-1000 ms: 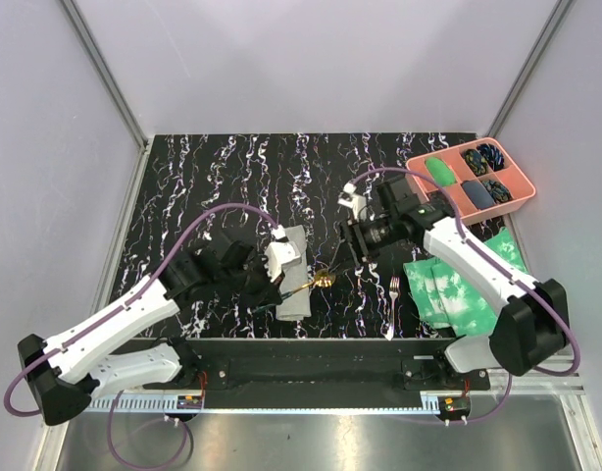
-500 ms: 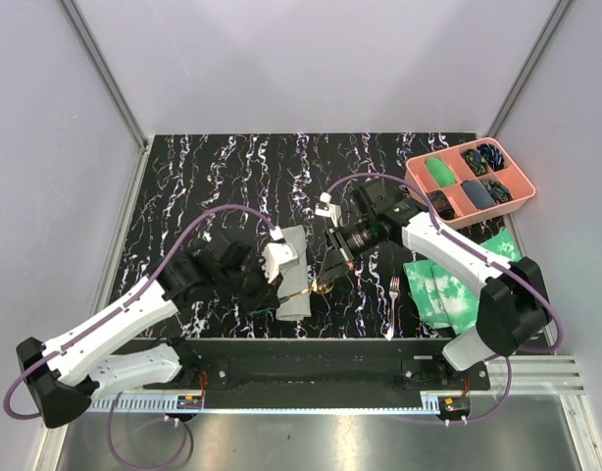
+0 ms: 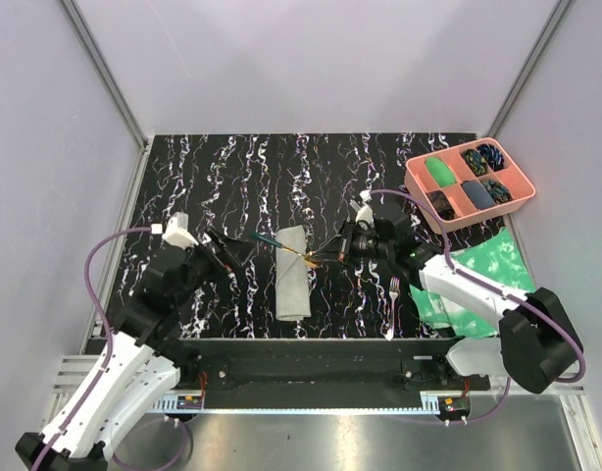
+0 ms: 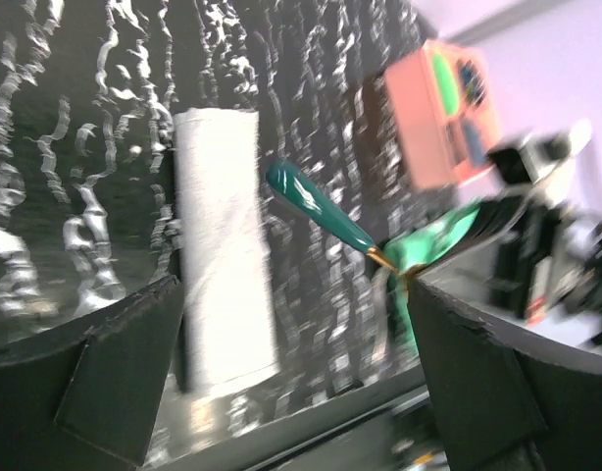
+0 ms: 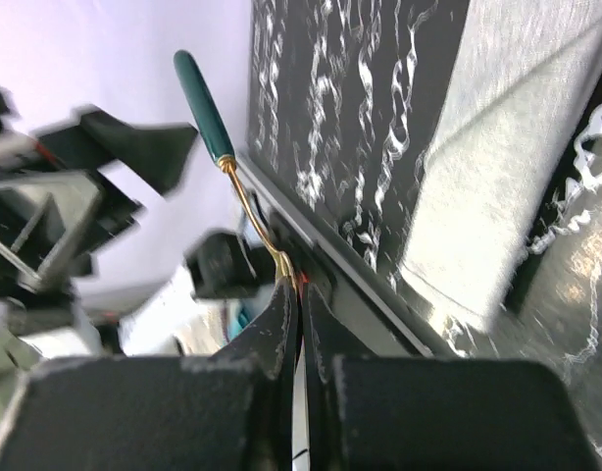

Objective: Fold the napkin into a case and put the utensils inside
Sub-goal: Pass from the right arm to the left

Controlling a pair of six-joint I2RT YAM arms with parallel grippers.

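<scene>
The right pincer (image 3: 337,250) is clamped together on the thin gold metal neck of a utensil (image 5: 244,201). Its smooth, tapered dark-teal handle juts out from the tips, crossing above the far end of the napkin (image 3: 293,285). The napkin is soft, plain light-grey cloth folded into a narrow flat oblong, lying on the black, white-veined tabletop (image 3: 213,177) between that pincer and the left pincer (image 3: 227,255), whose jaws stand wide apart around nothing. A slim metal fork (image 3: 393,294) lies flat just nearer than the right pincer.

The black marbled bench (image 3: 232,177) carries a folded grey napkin (image 3: 292,280) by its near edge, a fork (image 3: 392,304) rightward, a green-and-white sheet (image 3: 487,260) toward the near right corner, and a pink tray (image 3: 497,208) at the far right corner.
</scene>
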